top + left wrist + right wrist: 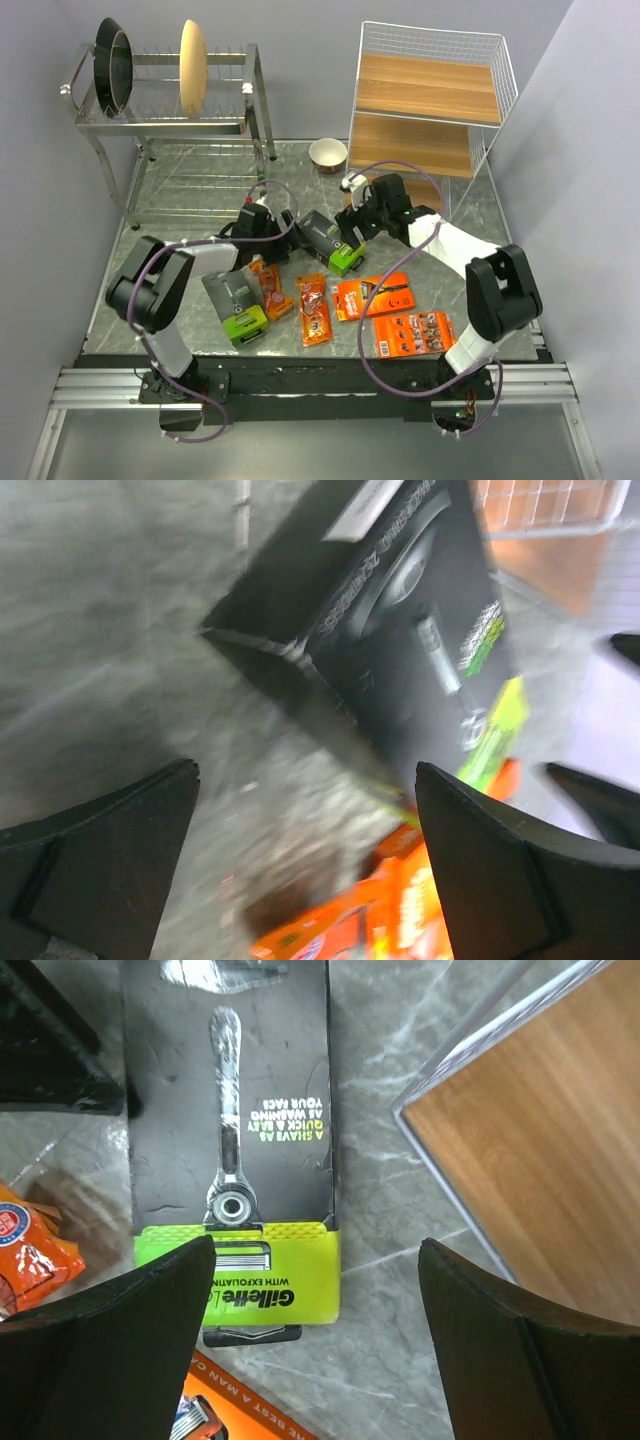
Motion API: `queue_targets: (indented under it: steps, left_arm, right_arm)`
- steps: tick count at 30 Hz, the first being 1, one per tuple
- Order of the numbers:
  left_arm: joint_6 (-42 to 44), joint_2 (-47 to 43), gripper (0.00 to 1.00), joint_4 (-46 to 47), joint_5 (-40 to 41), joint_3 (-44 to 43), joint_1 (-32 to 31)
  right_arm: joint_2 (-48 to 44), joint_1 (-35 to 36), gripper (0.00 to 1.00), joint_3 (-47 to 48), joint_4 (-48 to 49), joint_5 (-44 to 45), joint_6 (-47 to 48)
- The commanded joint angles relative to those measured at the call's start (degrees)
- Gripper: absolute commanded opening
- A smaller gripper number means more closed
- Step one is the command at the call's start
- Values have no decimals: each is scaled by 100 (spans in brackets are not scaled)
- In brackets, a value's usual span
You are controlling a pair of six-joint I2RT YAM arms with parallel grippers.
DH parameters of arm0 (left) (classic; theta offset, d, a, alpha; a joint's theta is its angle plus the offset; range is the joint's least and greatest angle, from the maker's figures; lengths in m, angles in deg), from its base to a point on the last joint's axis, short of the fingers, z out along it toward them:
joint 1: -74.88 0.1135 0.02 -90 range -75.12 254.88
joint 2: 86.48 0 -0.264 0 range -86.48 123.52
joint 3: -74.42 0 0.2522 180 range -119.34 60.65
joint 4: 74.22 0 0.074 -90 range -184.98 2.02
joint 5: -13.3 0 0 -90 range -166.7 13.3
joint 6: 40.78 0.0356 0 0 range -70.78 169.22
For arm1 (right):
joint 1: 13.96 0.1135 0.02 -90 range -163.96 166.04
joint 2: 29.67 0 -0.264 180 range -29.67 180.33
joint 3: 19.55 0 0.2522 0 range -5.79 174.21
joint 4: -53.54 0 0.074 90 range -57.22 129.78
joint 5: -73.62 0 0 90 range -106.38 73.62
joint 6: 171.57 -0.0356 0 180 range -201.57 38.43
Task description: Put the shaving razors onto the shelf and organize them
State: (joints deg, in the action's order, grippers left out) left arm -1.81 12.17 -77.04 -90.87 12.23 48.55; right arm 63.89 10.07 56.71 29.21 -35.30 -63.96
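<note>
Grey card box (230, 1140), likely light and stiff, best pinched across long edges; right hand (315, 1250) and left hand (305, 770) wide, empty

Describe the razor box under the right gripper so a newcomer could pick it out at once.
Find the white wire shelf with wooden boards at the far right of the table. Just left of its foot lies a dark grey box with a lime-green end, under the right gripper. Its twin lies nearer the table's front edge, and the other packs are orange.
</note>
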Motion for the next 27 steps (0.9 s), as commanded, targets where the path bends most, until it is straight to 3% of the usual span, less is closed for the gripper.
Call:
queue_targets:
  steps: [1,6,13,18,27]
  left_arm:
    - [-776,425,100,628,-208,-185,-13]
    - [-1269,725,99,1129,-349,104,-170]
    - [-1287,954,100,1270,-428,96,-285]
    - [-1217,1086,83,1517,-674,167,-417]
    - [-1121,1446,59,278,-130,-229,-575]
  right_arm:
    - [294,31,85,456,-331,-33,-265]
    - [225,136,79,194,-271,-323,-539]
    - [58,470,55,-150,-508,-912,-1267]
    - [-294,892,51,-616,-191,-860,-1716]
    - [-1576,656,56,-616,-525,158,-2102]
